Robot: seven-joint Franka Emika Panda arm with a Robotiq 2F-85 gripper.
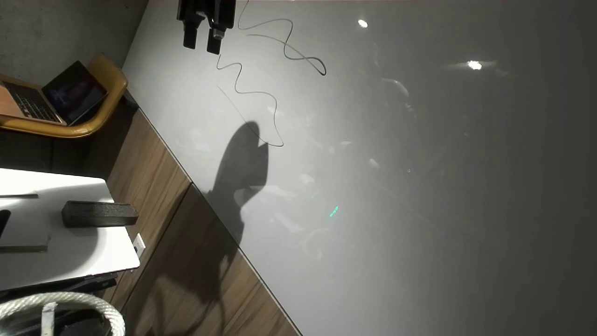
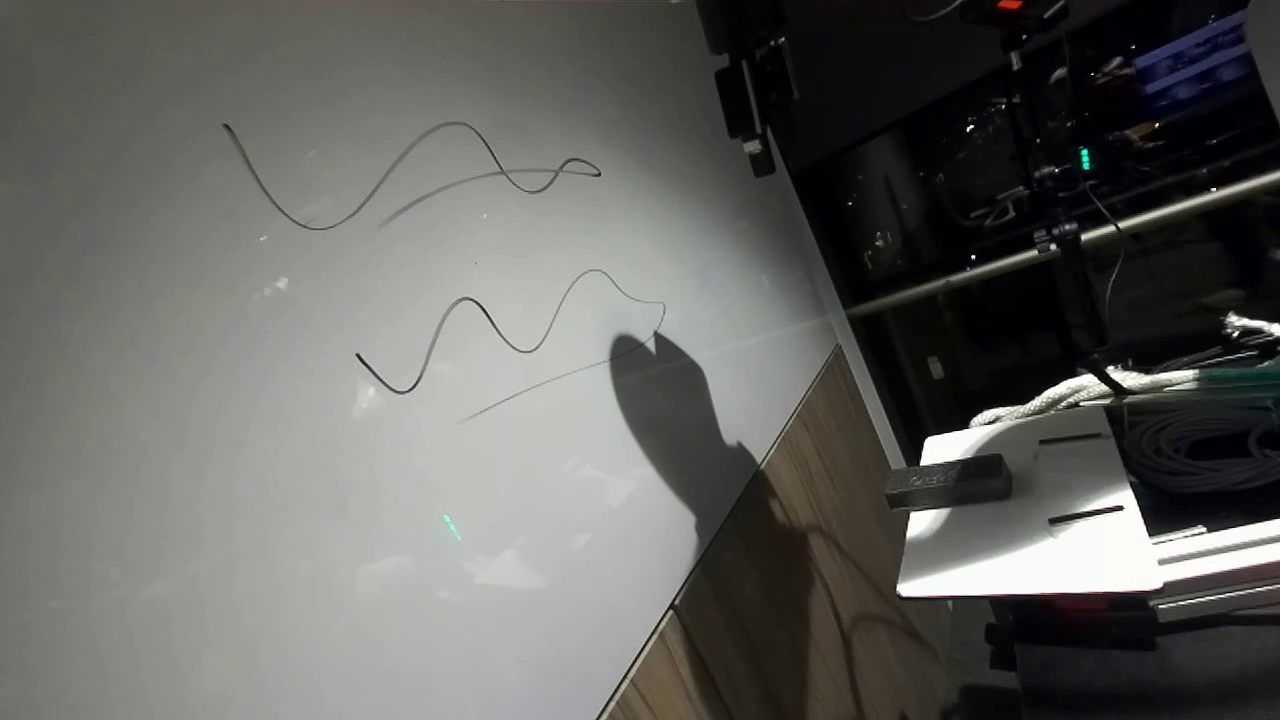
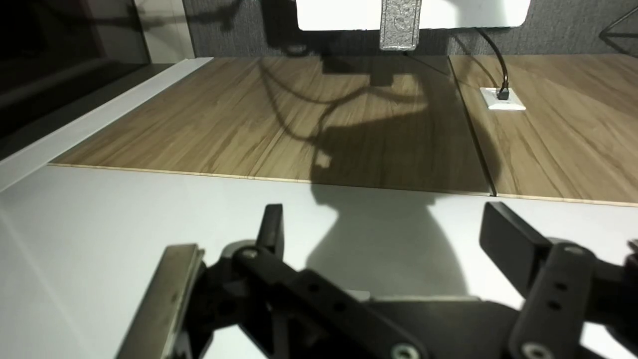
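Observation:
My gripper (image 3: 392, 237) stands open in the wrist view, its black fingers wide apart with nothing between them. In both exterior views the gripper (image 1: 201, 45) hangs near the top edge, over the glossy pale surface (image 1: 382, 261). Two thin dark wavy lines (image 2: 525, 350) run across that surface in both exterior views. Away from the gripper, a black oblong block (image 2: 950, 483) lies on a white plate (image 2: 1030, 565) and juts past its edge. The wrist view shows the block (image 3: 400, 25) at the top.
Wood-grain panels (image 3: 239, 119) border the pale surface and carry a white socket (image 3: 503, 105) with a plugged-in cable. White rope (image 2: 1050, 398) lies beside the plate. A yellow chair (image 1: 109, 79) bearing a laptop (image 1: 74, 93) stands at the left of an exterior view. The arm casts a large shadow.

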